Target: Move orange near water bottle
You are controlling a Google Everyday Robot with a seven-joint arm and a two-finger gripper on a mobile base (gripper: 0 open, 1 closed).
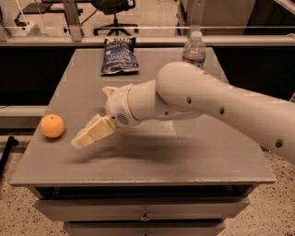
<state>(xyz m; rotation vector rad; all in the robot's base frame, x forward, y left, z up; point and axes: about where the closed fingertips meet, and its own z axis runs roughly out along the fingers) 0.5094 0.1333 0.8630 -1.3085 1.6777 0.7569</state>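
Note:
The orange [52,126] sits on the grey table [193,159] near its left edge. The water bottle [194,50], clear with a white cap, stands upright at the table's far right, partly behind my arm. My gripper [79,142] hangs low over the table, pointing down and left, just right of the orange and apart from it. It holds nothing that I can see. The white arm reaches in from the right across the table's middle.
A dark blue chip bag [119,56] lies at the table's far middle-left. Drawers [143,209] sit under the tabletop. Behind the table are a rail, a desk leg and an office chair [114,14].

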